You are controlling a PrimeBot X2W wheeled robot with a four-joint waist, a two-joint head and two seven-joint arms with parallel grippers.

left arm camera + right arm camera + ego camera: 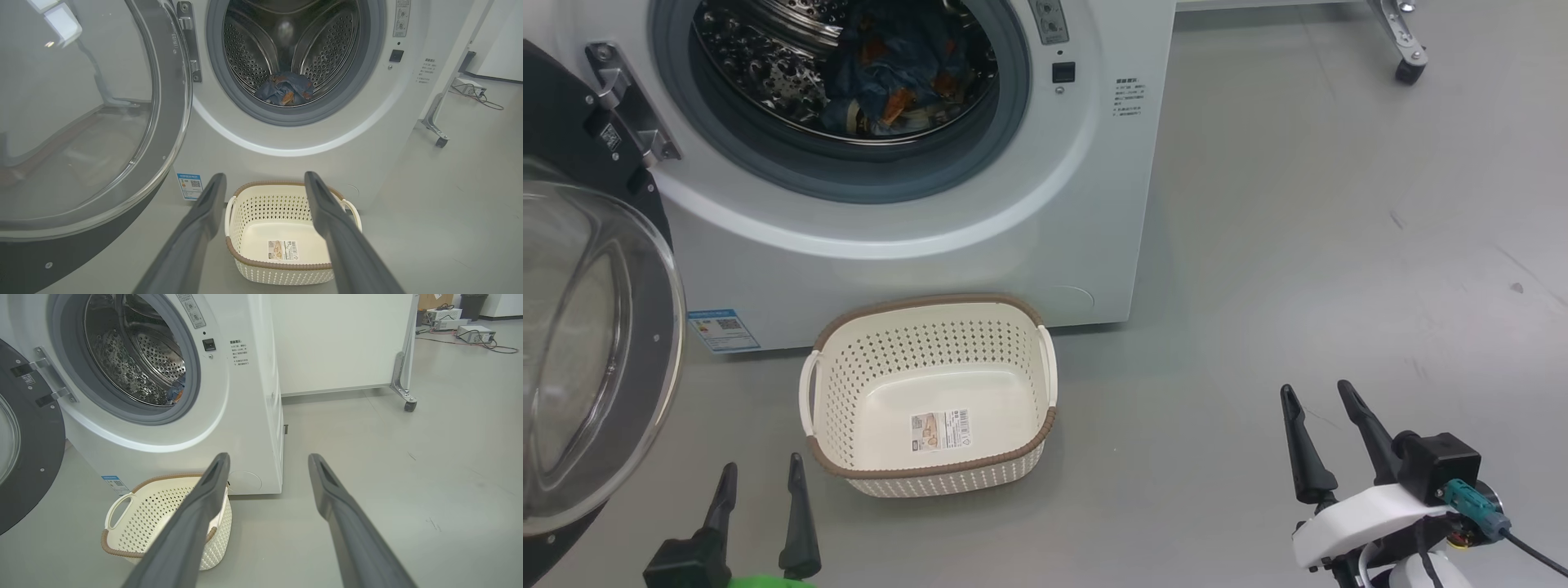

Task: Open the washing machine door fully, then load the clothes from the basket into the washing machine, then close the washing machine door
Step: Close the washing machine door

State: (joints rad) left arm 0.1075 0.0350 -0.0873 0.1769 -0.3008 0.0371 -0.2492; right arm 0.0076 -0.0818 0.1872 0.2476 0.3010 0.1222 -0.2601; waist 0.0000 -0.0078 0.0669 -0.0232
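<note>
Both grippers stand released, fingers spread with nothing between them. In the head view the left gripper (760,465) rises at the lower left of the frame and the right gripper (1315,389) at the lower right. The basket (923,302) sits on the floor (1298,245) at lower centre, near the left gripper, up and to the right of its fingertips and not touching them. The right gripper is well apart from it. A barcode sticker (941,429) lies on its bare bottom.

The clothes (898,73) lie in the steel drum at the top of the frame, above the basket and far from both grippers. The washing machine (915,261) stands close behind the basket's far rim.

The washing machine door (596,343) stands open along the left edge, its glass dome bulging toward the camera, hung on a metal hinge (625,102) at the upper left. Its lower rim is just beside the left gripper, so room on that side is tight. A blue label (723,329) shows between door and basket.

The right half of the frame is open grey floor, with a castor (1409,69) in the upper right corner.

In the left wrist view the left gripper (265,176) frames the basket (278,265), with the door (81,122) taking up the left side. In the right wrist view the right gripper (268,457) has one finger crossing in front of the basket's (122,522) end.
</note>
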